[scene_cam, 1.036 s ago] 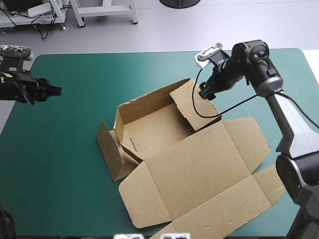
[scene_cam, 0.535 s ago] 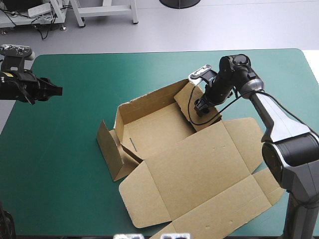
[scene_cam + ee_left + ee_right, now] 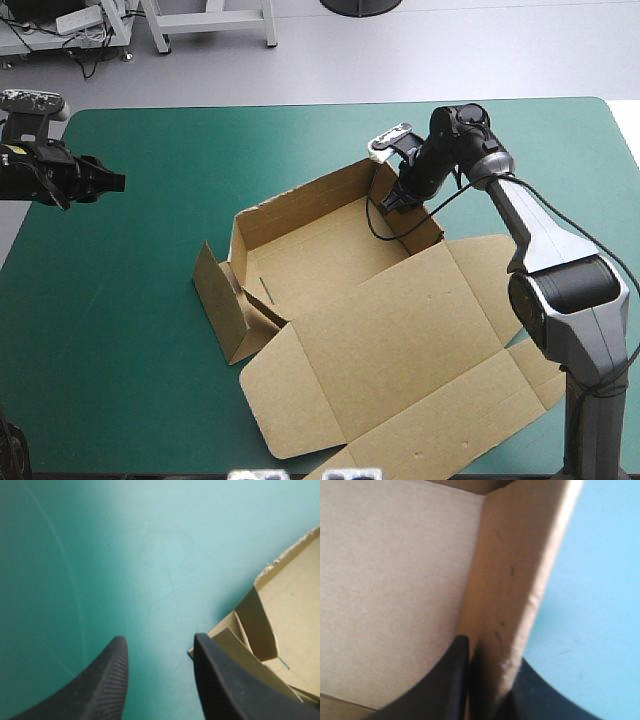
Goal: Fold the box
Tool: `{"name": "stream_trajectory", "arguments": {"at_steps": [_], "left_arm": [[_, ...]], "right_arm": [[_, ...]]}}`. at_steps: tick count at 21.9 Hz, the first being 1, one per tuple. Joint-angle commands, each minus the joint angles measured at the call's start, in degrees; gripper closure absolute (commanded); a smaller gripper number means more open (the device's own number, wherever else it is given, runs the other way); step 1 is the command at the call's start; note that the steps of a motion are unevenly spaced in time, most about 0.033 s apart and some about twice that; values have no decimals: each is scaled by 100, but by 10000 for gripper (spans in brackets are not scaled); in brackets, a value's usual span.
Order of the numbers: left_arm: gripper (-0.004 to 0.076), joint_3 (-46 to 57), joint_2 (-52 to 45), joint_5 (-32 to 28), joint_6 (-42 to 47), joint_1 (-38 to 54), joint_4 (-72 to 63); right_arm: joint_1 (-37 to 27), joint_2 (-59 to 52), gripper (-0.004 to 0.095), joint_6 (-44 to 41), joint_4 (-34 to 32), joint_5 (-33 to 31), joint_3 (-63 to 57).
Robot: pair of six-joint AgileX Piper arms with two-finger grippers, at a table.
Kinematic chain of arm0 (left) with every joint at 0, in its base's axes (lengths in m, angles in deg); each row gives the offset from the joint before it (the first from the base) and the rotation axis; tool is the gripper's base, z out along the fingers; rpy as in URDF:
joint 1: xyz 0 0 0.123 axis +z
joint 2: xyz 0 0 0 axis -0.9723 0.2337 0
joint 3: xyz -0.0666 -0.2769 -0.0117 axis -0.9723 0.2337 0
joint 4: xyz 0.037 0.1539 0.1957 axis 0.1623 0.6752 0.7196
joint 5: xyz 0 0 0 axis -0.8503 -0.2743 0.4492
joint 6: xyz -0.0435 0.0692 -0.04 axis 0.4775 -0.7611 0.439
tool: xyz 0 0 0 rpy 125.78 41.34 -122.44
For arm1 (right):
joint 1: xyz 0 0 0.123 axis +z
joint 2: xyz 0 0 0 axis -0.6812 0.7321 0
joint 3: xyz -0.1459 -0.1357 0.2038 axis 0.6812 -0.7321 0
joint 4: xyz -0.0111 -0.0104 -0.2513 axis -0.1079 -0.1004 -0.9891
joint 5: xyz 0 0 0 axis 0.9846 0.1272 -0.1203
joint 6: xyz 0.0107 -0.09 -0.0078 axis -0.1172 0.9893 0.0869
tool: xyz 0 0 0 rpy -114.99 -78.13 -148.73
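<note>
Astride a raised wall of the box (image 3: 400, 330), right jaws pinch it; left jaws spread, well away.

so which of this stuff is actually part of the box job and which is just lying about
In the job: box; right gripper, shut on its wall.
Just there: left gripper, open, apart from the box; teal-green cover.
</note>
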Motion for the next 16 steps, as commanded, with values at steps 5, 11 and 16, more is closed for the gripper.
{"name": "stream_trajectory", "arguments": {"at_steps": [5,11,16], "left_arm": [[417,-143,-152,221,-17,-7,-229],[427,-143,-152,221,-17,-7,-229],[428,-143,-152,221,-17,-7,-229]], "right_arm": [[2,-332,925,129,66,-99,179],[2,-332,926,129,21,-99,179],[2,-332,926,177,61,-99,179]]}}
